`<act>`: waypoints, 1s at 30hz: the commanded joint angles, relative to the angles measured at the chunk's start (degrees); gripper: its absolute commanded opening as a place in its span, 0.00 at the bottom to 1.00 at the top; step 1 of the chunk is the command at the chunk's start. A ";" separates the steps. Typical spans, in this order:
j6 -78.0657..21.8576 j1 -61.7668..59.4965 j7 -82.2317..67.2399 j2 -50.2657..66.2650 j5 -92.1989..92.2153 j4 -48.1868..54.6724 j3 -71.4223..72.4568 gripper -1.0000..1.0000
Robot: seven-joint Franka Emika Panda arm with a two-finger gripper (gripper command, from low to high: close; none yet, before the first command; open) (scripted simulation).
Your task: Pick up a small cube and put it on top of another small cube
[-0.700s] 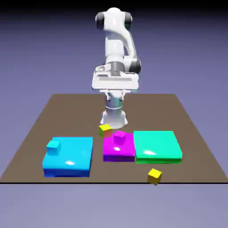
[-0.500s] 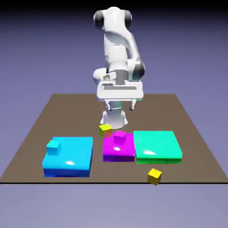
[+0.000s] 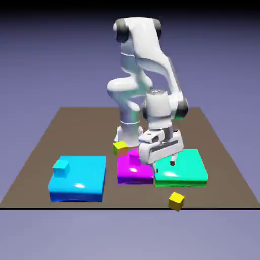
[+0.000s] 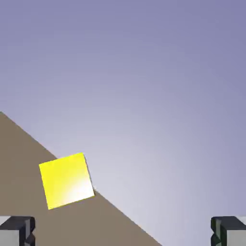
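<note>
One small yellow cube (image 3: 176, 201) lies on the brown table near its front edge, in front of the green slab (image 3: 185, 170). In the hand view this yellow cube (image 4: 66, 180) sits left of centre, close to the table's edge. A second small yellow cube (image 3: 120, 148) rests behind the magenta slab (image 3: 133, 174). My gripper (image 3: 163, 163) hangs low over the green slab's left part, above and behind the front cube. The gripper (image 4: 123, 233) is open; its grey fingertips (image 4: 17, 231) stand far apart with nothing between them.
A small magenta cube (image 3: 134, 158) on the magenta slab is partly hidden by my hand. A small cyan cube (image 3: 61, 167) sits on the cyan slab (image 3: 81, 180) at the exterior view's left. The table's front edge (image 3: 127, 207) runs just beyond the front yellow cube.
The arm has swung down and forward from high above the table's back to just over the green slab. The cubes and slabs have not moved.
</note>
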 commanded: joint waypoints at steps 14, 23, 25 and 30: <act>2.90 2.78 -12.11 21.45 6.80 10.38 2.10 0.00; -7.44 5.74 -18.98 2.77 -1.16 1.28 -4.95 0.00; -9.19 5.73 -23.63 -1.38 -3.42 -1.42 -6.39 0.00; -13.56 5.73 -35.25 -11.76 -9.05 -8.17 -10.00 0.00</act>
